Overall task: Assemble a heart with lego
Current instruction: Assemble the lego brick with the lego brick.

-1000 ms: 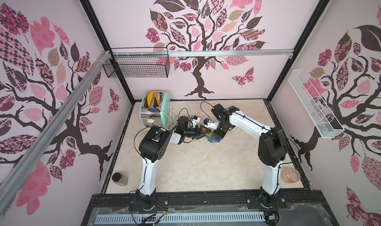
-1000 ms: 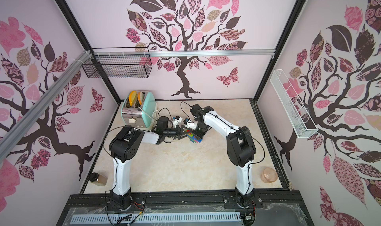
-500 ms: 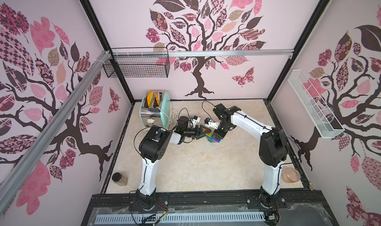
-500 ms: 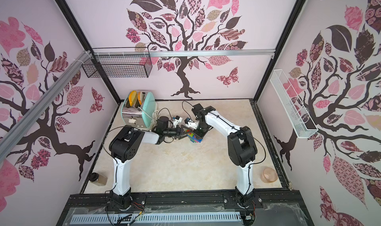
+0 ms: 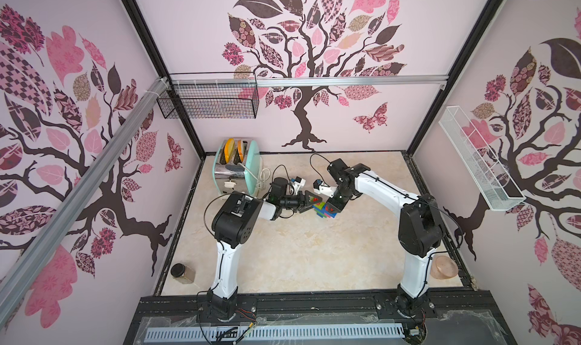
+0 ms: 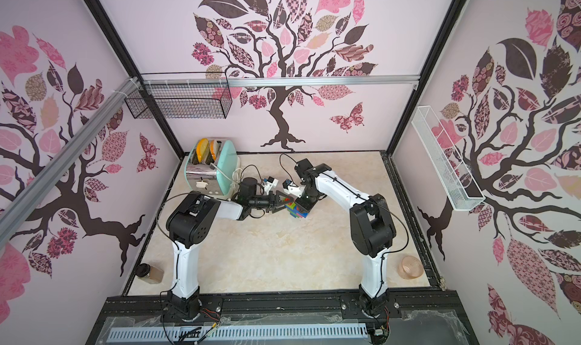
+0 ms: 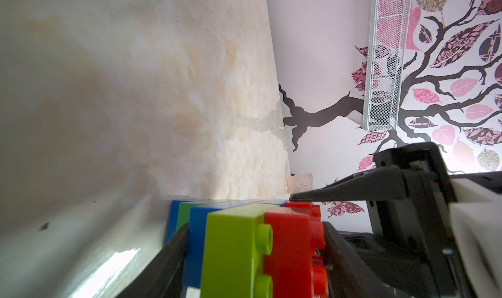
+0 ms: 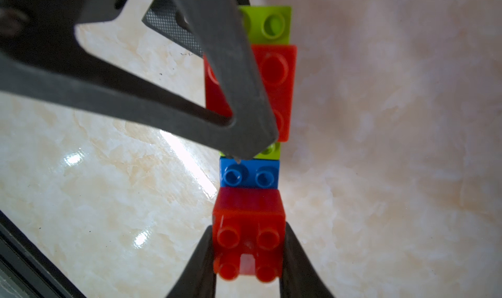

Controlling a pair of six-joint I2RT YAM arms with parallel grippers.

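The heart (image 5: 323, 210) (image 6: 297, 213) is a stack of joined lego bricks held just above the tabletop, between the two arms. In the left wrist view my left gripper (image 7: 255, 245) is shut on it: one finger lies on a blue brick (image 7: 195, 228), the other on a red brick (image 7: 290, 245), with a lime brick (image 7: 233, 250) between them. My right gripper (image 8: 248, 256) is shut on a small red brick (image 8: 248, 228), which sits against the blue brick (image 8: 248, 174) at the stack's end. I cannot tell whether it is fully seated. A left finger (image 8: 233, 79) covers part of the stack.
A mint toaster (image 5: 239, 170) stands at the back left, its cable trailing near the left arm. A brown jar (image 5: 182, 272) sits at the front left and a pink cup (image 5: 445, 266) at the front right. Wire baskets hang on the back wall (image 5: 207, 104) and right wall (image 5: 478, 164).
The right arm has shifted slightly over the stack. Both grips are unchanged and the left arm has not moved.
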